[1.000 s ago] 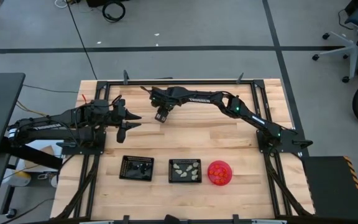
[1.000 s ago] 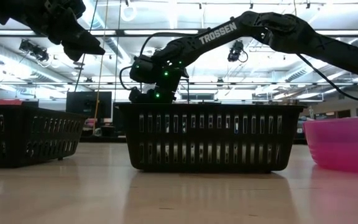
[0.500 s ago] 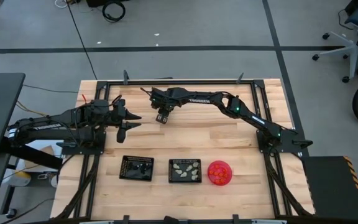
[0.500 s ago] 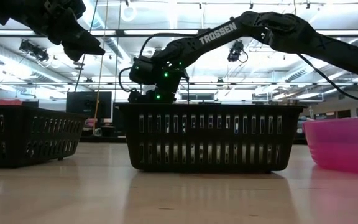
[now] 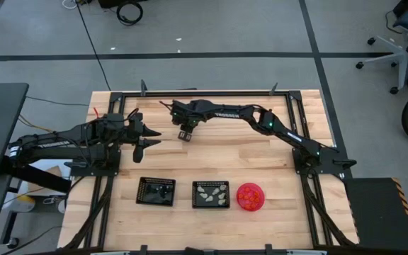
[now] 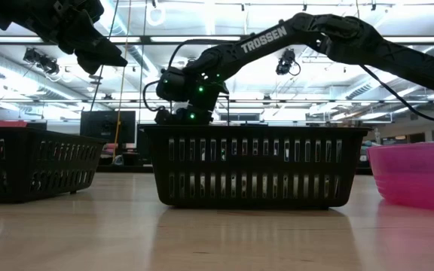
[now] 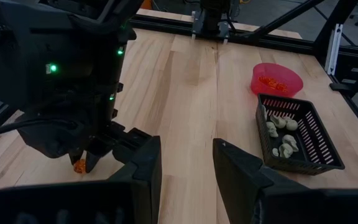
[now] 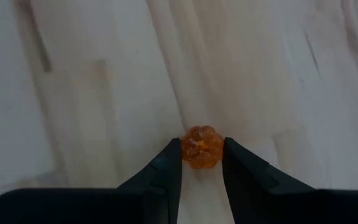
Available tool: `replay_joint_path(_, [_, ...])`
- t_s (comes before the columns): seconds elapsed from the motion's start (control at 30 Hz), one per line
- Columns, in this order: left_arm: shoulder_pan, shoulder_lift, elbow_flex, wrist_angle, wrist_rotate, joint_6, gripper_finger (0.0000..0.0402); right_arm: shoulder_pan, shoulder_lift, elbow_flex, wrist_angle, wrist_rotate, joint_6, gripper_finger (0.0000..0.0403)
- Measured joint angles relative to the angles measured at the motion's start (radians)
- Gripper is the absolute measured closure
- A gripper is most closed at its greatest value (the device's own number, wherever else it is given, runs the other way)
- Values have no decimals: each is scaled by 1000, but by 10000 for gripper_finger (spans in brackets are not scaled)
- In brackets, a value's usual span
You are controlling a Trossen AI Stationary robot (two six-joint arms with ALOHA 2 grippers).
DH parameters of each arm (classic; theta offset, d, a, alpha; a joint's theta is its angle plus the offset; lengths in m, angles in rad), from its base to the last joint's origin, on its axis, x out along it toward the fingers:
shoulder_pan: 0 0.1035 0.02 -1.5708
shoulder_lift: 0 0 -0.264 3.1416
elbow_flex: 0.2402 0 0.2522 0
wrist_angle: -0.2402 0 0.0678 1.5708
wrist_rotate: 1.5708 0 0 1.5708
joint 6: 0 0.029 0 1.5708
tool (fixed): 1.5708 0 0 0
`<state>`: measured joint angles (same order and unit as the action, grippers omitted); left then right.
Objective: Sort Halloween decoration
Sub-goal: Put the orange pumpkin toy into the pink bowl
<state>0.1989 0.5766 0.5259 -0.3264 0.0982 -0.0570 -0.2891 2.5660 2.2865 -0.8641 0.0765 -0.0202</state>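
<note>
One orange trinket (image 8: 202,147) sits between the fingertips of my right gripper (image 8: 202,155), low over the wood at the far-middle of the table (image 5: 184,133). The left wrist view shows the same trinket (image 7: 78,165) under that gripper. More orange trinkets lie in the pink bowl (image 5: 250,197), pale cream ones in the middle black tray (image 5: 211,194), and dark ones in the left black tray (image 5: 156,191). My left gripper (image 5: 151,139) hovers open at the table's left, raised and holding nothing. My right gripper pinches the orange trinket by its two opposite sides (image 8: 188,148) between the free ends of its fingers (image 8: 169,163). The fingers come from above, pointing down. The trinket is just over the wood; whether it still touches the table I cannot tell.
The two trays and the pink bowl (image 7: 276,78) stand in a row along the near edge. In the low view the middle tray (image 6: 253,165) hides the right gripper's fingertips. A black frame rail (image 5: 204,93) runs round the table. Bare wood lies between the arms and the trays.
My right gripper's fingers have closed on the orange trinket. The left arm has kept still.
</note>
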Motion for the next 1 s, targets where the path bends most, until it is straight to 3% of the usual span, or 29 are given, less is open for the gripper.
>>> replay_joint_path(1.0, [0, 0, 0, -1, 0, 0, 285, 124, -105, 19, -153, 0, 2, 299])
